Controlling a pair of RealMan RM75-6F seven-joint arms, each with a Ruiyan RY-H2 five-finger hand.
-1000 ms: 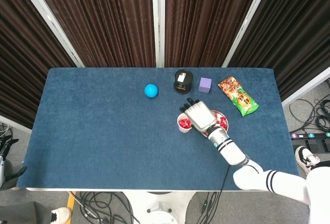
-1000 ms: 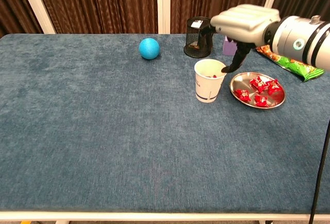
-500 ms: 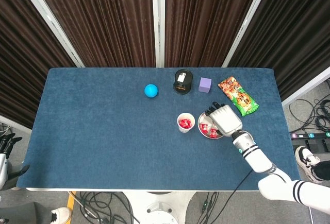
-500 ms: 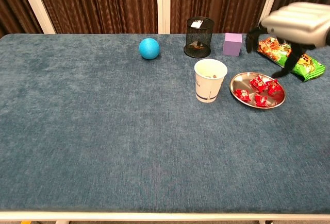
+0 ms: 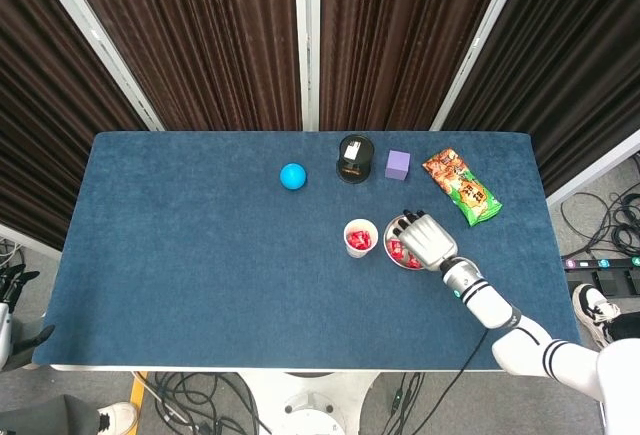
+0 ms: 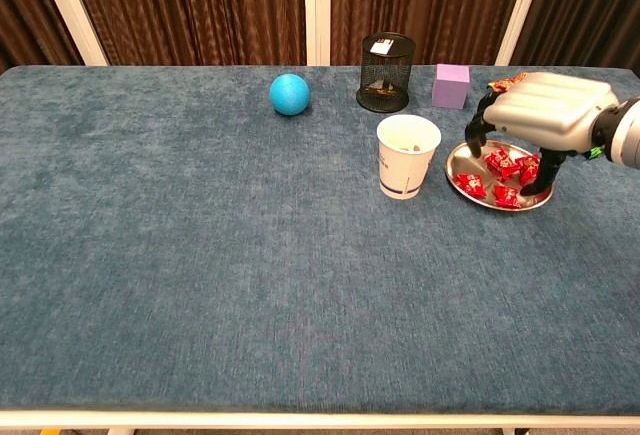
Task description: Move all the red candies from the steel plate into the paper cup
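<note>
Back from the paper cup (image 6: 407, 155), your right hand (image 6: 535, 120) now hovers empty, fingers spread, over the steel plate (image 6: 470, 159), where red candies (image 6: 505, 176) remain.

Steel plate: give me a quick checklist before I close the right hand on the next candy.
1. Right hand over steel plate: ok.
2. Fingers spread, nothing held: ok.
3. Red candies left on plate: ok, several.
4. Fingertips touching a candy: cannot tell.
5. Paper cup upright beside plate, mouth unobstructed: ok.
6. Left hand out of the way: ok, off the table's left edge.
</note>
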